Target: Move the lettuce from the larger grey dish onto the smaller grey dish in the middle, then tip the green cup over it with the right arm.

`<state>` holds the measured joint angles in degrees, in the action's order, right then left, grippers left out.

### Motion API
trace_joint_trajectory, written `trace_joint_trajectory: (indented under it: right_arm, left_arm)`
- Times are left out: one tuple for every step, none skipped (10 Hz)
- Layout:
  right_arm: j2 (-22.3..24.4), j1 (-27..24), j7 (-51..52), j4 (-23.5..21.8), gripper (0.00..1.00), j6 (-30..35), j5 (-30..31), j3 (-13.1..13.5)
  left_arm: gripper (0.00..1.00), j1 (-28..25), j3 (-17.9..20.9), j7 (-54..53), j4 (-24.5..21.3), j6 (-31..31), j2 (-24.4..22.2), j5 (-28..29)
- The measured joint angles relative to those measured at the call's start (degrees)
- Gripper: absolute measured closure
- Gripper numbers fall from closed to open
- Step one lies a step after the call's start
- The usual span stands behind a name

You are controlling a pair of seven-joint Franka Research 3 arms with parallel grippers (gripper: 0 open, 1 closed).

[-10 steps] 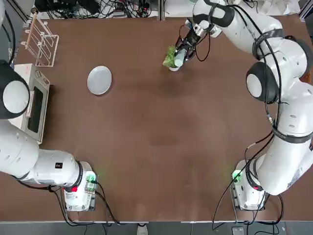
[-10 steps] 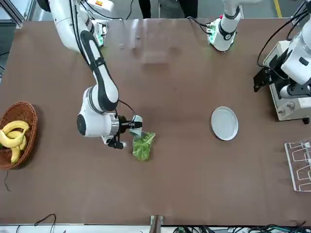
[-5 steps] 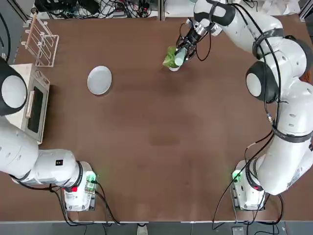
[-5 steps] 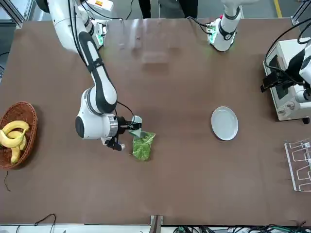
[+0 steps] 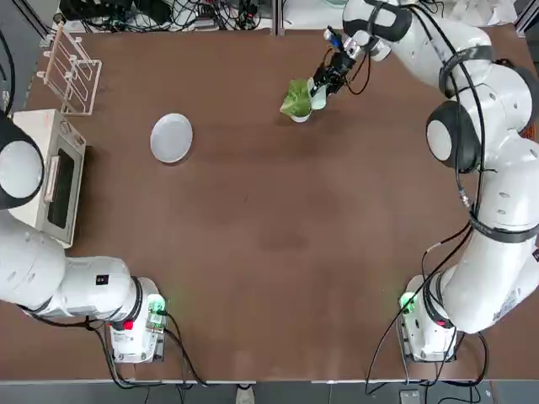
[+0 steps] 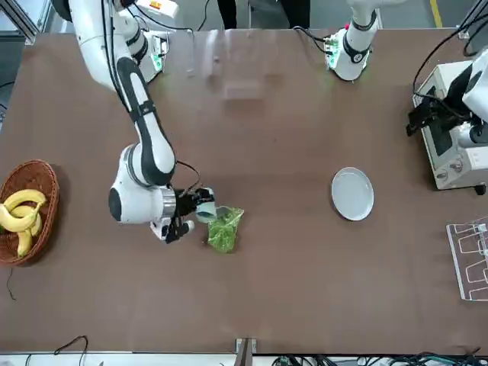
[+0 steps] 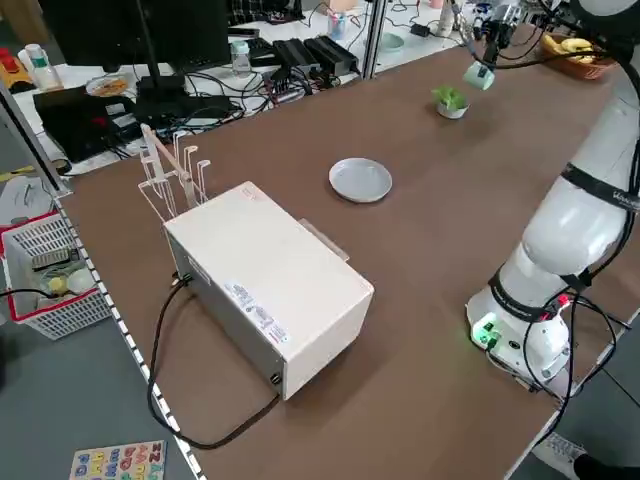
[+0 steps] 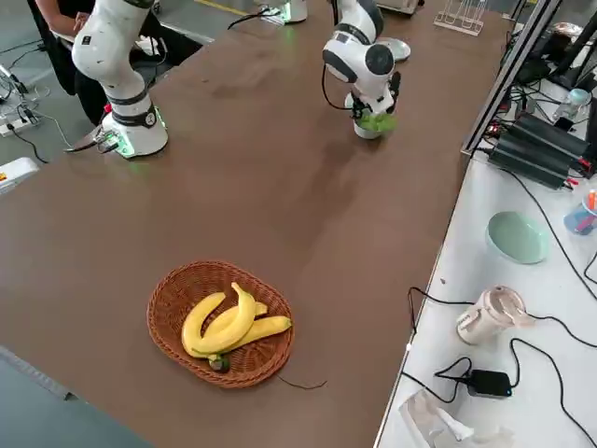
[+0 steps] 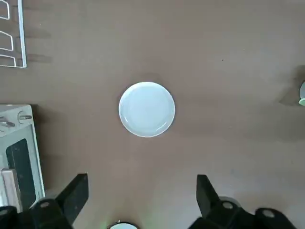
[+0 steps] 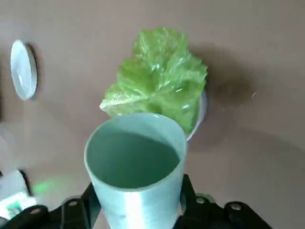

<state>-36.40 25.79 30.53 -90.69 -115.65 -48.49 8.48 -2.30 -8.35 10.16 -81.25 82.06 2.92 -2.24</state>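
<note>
My right gripper (image 5: 323,87) was clamped on the pale mint-green cylindrical cup (image 10: 136,164), held beside the ruffled light green lettuce (image 5: 296,98), which lay in the small pale grey bowl (image 10: 200,114) near the table's far edge. My left gripper (image 9: 142,200) hung with fingers apart above the flat pale grey plate (image 5: 172,137).

On the brown table (image 5: 253,252) we see a white microwave oven (image 7: 270,285) at the left edge, its door facing the middle. Just beyond it, near the far left corner, stands a white rack (image 5: 72,71) with upright prongs. At the right edge sits a wicker basket (image 8: 224,327) holding yellow bananas (image 8: 229,322). Past the far edge, cables (image 5: 210,13) lie tangled on a bench.
</note>
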Motion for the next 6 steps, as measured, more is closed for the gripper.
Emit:
trace_joint_trajectory:
  right_arm:
    - [0.0, -0.33, 7.71, -0.84, 0.32, -1.0, -0.02, 0.87]
    - [0.14, -0.47, 15.3, -1.73, 0.32, -2.44, -0.04, 1.74]
    - [0.5, -0.55, 23.68, -2.92, 0.32, -4.33, -0.06, 2.56]
    - [1.15, -0.79, 31.98, -4.47, 0.32, -6.12, -0.1, 3.21]
    - [1.97, -1.51, 39.76, -6.17, 0.32, -7.24, -0.46, 3.58]
    - [2.9, -2.81, 47.57, -7.91, 0.32, -7.54, -1.71, 3.75]
  left_arm:
    - [0.0, -0.03, 0.01, 0.0, -0.3, 0.08, -0.32, 0.05]
    - [0.0, -0.14, 0.02, 0.0, -0.48, 0.18, -0.29, 0.09]
    - [0.0, -0.22, 0.03, 0.0, -0.71, 0.25, -0.29, 0.09]
    - [0.0, -0.24, 0.04, 0.0, -0.86, 0.29, -0.29, 0.1]
    - [0.0, -0.25, 0.08, 0.0, -0.96, 0.34, -0.29, 0.11]
    - [0.0, -0.25, 0.14, 0.0, -1.01, 0.4, -0.29, 0.2]
